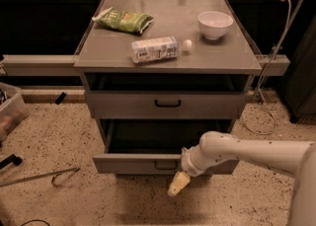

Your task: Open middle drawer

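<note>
Grey metal middle drawer point(131, 163) stands pulled out below the shut top drawer point(123, 105), dark inside showing, small black loop handle point(161, 165) on its front. Gripper point(177, 184) hangs just below that front; whether open or closed, I cannot tell.

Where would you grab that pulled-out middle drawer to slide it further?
The small black loop handle, centred on the front of the middle drawer, approached straight on. The front is otherwise flat, and the loop's bar runs level, so clamp it top and bottom. The gripper hangs just below the front, right of the handle.
</note>
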`<state>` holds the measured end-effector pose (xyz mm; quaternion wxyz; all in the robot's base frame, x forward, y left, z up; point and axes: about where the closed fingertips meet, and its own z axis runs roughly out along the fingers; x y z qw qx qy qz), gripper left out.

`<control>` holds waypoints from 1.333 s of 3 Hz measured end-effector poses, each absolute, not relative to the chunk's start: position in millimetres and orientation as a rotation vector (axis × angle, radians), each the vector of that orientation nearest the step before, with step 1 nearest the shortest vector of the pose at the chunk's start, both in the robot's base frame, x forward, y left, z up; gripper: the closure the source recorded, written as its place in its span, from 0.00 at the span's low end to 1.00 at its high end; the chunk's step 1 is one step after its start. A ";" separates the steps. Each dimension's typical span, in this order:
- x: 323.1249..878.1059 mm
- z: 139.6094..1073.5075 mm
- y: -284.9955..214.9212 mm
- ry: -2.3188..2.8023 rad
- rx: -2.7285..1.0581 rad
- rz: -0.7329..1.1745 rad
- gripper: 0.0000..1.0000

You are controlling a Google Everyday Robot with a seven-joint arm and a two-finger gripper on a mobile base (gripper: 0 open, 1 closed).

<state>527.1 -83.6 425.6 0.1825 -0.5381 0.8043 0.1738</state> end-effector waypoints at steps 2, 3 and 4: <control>467.9 418.8 -87.7 2.301 -1.533 0.586 0.00; 467.8 418.8 -87.7 2.301 -1.533 0.586 0.00; 431.1 416.8 -90.4 2.362 -1.513 0.619 0.00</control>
